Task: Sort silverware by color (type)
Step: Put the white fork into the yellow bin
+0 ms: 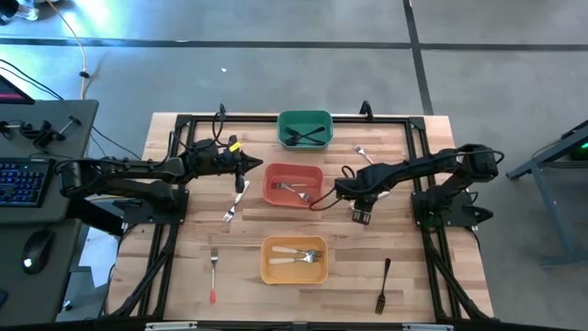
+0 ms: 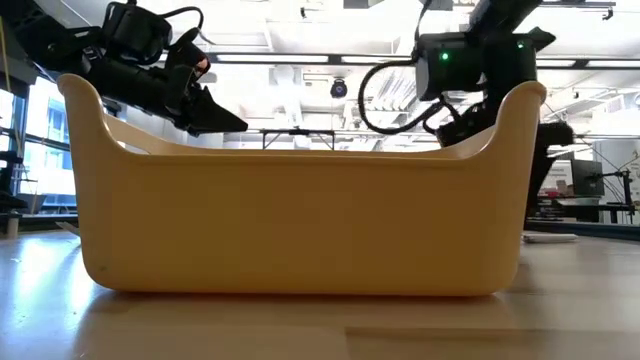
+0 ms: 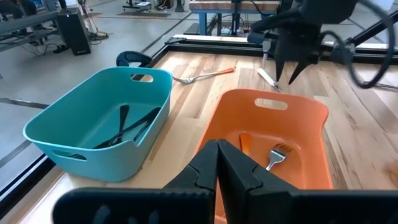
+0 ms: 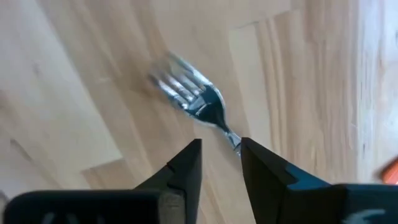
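Right gripper (image 4: 219, 155) over a silver fork (image 4: 193, 99)

My view: its fingers sit narrowly apart, holding nothing; left gripper (image 3: 217, 163) pinched closed.

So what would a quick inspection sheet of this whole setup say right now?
Surface: wooden table, framed by black rails.
Job's things: green bin holds dark cutlery; red bin holds forks; yellow bin holds white-handled forks. Five forks lie loose: two orange-handled forks, dark fork, two pale forks.
Clutter: nothing seen.
Grippers: left gripper shut, empty, by the red bin; right gripper open, straddling the neck of a silver-headed fork on the wood.
Cables: black cable loops beside the red bin.
Surroundings: desk with keyboard on the left; grey floor.
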Robot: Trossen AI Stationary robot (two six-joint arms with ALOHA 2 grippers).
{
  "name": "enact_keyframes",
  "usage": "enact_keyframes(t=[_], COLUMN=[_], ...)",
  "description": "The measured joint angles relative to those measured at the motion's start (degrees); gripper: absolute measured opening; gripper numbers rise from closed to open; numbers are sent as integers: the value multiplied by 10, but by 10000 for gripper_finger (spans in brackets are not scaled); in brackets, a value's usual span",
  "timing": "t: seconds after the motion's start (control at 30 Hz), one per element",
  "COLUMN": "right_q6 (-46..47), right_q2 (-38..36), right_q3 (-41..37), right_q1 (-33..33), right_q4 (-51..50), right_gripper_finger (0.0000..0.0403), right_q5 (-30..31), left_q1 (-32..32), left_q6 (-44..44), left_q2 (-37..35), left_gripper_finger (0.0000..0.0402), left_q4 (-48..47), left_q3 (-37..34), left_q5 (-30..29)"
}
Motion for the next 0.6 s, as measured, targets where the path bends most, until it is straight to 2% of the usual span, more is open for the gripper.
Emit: enact_keyframes(t=[0.23,0.33,0.5,0.6], right_q6=[-56,-61,-87,-85], right_q2=[0,-1,-4,-4], right_q3=[-26,-48,-76,-80], right_q1=[13,0,-14,-21], right_q4=[2,22,79,87], right_gripper_finger=[147,161,163,148], right_q5=[53,54,32,13], left_q1=[0,0,0,0], left_q6=[0,0,0,0], left_q2=[0,0,0,0], left_gripper_finger=[1,1,1,1], left_q4=[-2,-2,-2,-3], left_q3=[0,0,0,0], left_q5=[0,0,0,0])
